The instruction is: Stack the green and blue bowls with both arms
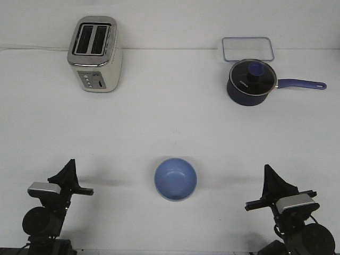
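The light blue bowl [175,178] stands upright on the white table, near the front middle. No green bowl shows on its own in this view; it is hidden or out of view. My left gripper [70,164] is moving above the table at the front left, well to the left of the bowl, its fingers together in one point and holding nothing. My right gripper [266,169] is held still above the table at the front right, well to the right of the bowl, its fingers also together and empty. Both are apart from the bowl.
A cream and silver toaster [96,55] stands at the back left. A dark blue lidded saucepan [251,81] stands at the back right, its long handle pointing right. A clear rectangular container [248,49] lies just behind the saucepan.
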Robot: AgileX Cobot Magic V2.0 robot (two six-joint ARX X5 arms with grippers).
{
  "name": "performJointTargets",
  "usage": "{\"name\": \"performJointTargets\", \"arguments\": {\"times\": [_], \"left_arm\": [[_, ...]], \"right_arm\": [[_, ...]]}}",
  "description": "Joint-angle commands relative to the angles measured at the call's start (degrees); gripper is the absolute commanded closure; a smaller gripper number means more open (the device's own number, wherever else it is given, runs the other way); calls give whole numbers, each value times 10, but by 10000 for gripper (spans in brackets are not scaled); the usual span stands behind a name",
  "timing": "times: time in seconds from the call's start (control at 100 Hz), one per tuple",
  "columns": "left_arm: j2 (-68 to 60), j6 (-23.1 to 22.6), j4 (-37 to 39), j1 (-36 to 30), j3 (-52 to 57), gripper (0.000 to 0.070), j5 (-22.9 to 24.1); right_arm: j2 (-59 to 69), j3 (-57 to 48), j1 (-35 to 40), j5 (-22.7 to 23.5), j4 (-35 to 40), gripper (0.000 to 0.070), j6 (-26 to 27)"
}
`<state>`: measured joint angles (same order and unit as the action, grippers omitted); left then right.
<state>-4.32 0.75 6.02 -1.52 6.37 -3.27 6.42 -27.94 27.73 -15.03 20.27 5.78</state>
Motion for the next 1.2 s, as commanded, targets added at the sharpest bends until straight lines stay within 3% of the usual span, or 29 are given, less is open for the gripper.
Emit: {"name": "performJointTargets", "arguments": {"times": [0.0,0.15,1.07,1.19], "left_arm": [[22,0,14,1,-14,686,-2],[42,8,32,2,-57,685,-2],[41,10,27,2,-56,685,1],[41,10,27,2,-56,685,0]], "right_arm": [[-1,0,3,0,-5,700,0],[-1,0,3,0,-5,700,0],[-1,0,3,0,-5,700,0],[-1,0,-1,-5,-5,700,-44]]}}
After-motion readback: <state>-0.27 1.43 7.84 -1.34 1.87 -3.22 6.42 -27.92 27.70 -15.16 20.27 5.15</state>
